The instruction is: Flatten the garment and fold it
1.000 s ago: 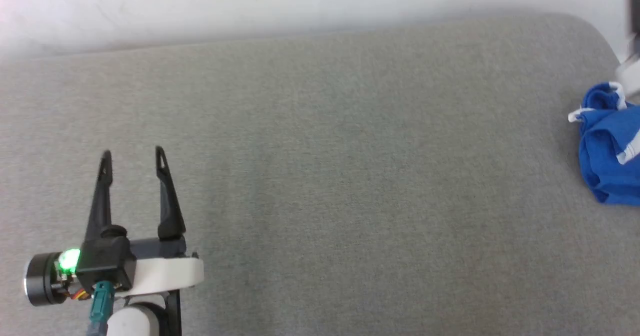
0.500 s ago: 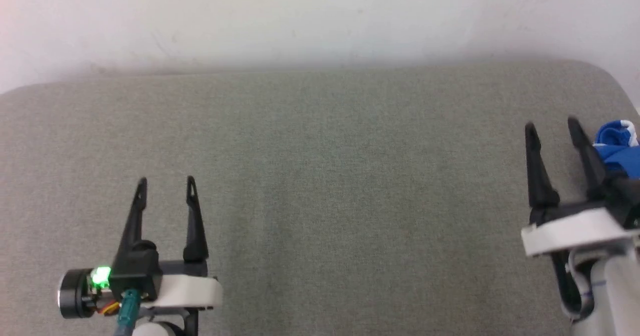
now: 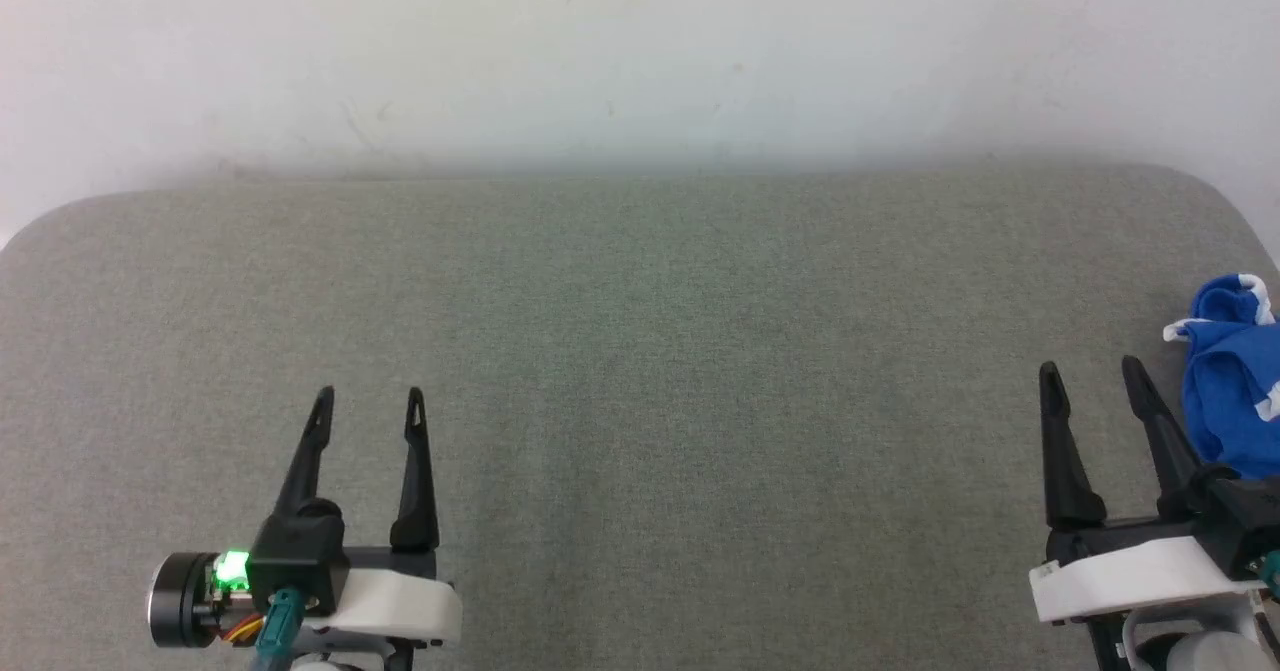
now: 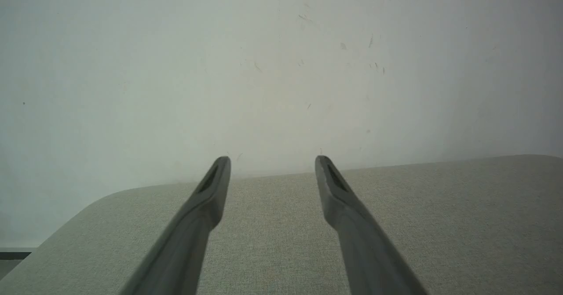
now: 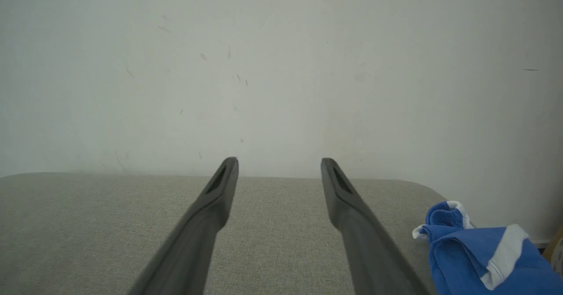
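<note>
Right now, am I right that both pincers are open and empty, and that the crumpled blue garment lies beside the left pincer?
Not quite: the garment lies beside the right pincer, not the left pincer, near the right edge of the grey surface. The head view shows this. Both pincers are indeed open and empty.

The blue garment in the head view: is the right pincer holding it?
No, the garment lies bunched beside the right pincer, which stands open with nothing in it.
</note>
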You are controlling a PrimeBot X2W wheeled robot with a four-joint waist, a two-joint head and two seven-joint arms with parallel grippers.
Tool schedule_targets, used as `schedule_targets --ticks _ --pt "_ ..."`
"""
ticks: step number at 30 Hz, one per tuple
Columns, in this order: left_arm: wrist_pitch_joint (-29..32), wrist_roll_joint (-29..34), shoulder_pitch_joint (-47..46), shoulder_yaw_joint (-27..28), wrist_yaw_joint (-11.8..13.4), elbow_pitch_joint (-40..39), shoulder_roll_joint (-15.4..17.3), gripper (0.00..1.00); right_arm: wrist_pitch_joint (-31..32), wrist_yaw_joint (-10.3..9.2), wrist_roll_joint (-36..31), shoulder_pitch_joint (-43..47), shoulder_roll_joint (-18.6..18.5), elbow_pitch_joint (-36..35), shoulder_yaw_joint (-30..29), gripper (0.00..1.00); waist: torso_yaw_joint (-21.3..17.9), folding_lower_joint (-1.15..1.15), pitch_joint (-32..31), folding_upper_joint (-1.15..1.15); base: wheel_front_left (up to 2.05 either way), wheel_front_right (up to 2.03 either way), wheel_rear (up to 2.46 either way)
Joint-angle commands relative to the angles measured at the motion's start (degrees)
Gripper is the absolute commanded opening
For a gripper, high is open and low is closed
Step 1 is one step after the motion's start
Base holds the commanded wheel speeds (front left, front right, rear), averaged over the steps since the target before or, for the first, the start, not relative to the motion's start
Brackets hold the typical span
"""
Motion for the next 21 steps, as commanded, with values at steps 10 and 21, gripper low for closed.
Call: schedule_targets --ticks 10,21 --pt "0.8 0.1 -0.1 0.2 -0.4 0.0 -0.2 0.0 0.8 0.01 -0.3 0.0 0.0 0.0 0.2 0.0 -0.1 0.0 -0.1 0.0 0.0 0.0 0.0" --pt "2.1 0.3 -0.2 0.7 -1.0 0.1 -0.5 0.0 2.1 0.0 -0.8 -0.1 0.1 -0.2 0.7 0.0 -0.2 0.0 -0.2 0.0 0.0 0.0 0.0"
